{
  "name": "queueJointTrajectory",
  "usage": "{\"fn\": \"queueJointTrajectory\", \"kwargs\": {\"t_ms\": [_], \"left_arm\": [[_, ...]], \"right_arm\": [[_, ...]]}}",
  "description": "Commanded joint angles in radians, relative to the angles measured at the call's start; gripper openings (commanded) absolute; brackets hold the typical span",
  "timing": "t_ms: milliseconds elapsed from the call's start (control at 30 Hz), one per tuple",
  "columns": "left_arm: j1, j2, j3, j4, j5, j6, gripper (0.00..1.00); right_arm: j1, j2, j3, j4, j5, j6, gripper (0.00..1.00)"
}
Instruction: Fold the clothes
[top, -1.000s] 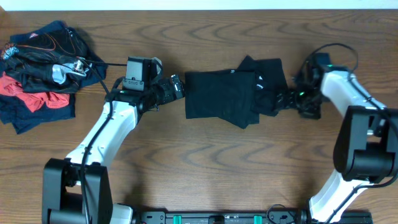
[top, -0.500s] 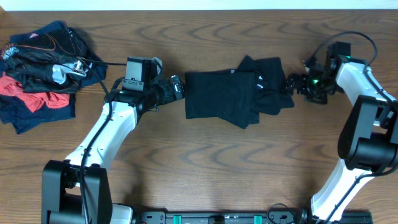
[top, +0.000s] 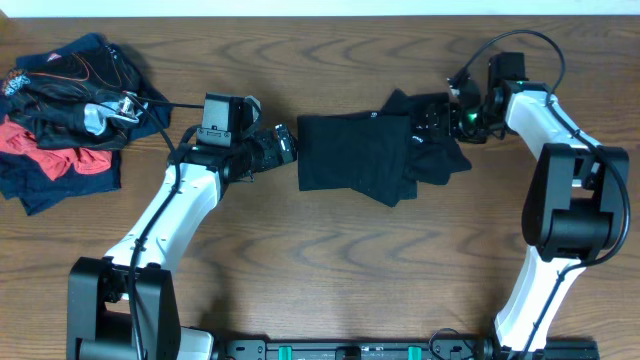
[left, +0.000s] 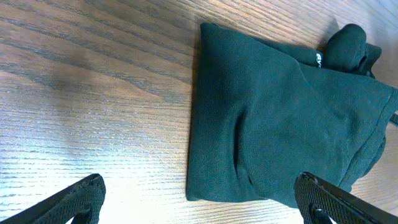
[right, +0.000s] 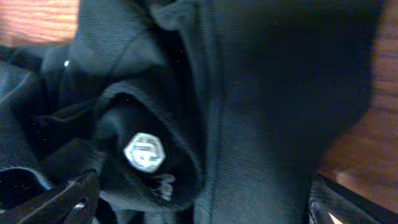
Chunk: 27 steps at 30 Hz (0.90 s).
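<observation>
A black T-shirt, one of the clothes, lies partly folded at the table's middle, with its right side bunched up. My left gripper hovers open just off the shirt's left edge. In the left wrist view that edge lies ahead of the wide-apart fingertips. My right gripper is open above the bunched upper right part. The right wrist view is filled by black cloth with a small white logo, and the gripper stands wide over it.
A heap of other clothes, black, red and navy, sits at the far left back corner. The wooden table is bare in front of the shirt. Cables loop over the right arm.
My right gripper has swung from the shirt's right side back and leftward, and now hangs over its bunched upper right part. The left arm and the shirt have stayed put.
</observation>
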Motion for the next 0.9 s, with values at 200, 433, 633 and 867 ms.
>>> {"fn": "queueJointTrajectory", "kwargs": {"t_ms": [200,433,633,867], "left_arm": [[0.004,-0.013,0.016,-0.002,-0.005,0.020,0.98],[0.004,-0.013,0.016,-0.002,-0.005,0.020,0.98],[0.004,-0.013,0.016,-0.002,-0.005,0.020,0.98],[0.003,-0.013,0.016,-0.003,-0.005,0.019,0.98]], "right_arm": [[0.023,0.117,-0.064,-0.043,0.039,0.036,0.22],[-0.034,0.117,-0.064,-0.063,0.038,0.047,0.01],[-0.091,0.103,-0.063,-0.103,0.062,0.046,0.01],[-0.101,0.035,-0.055,-0.171,0.159,0.046,0.01]]}}
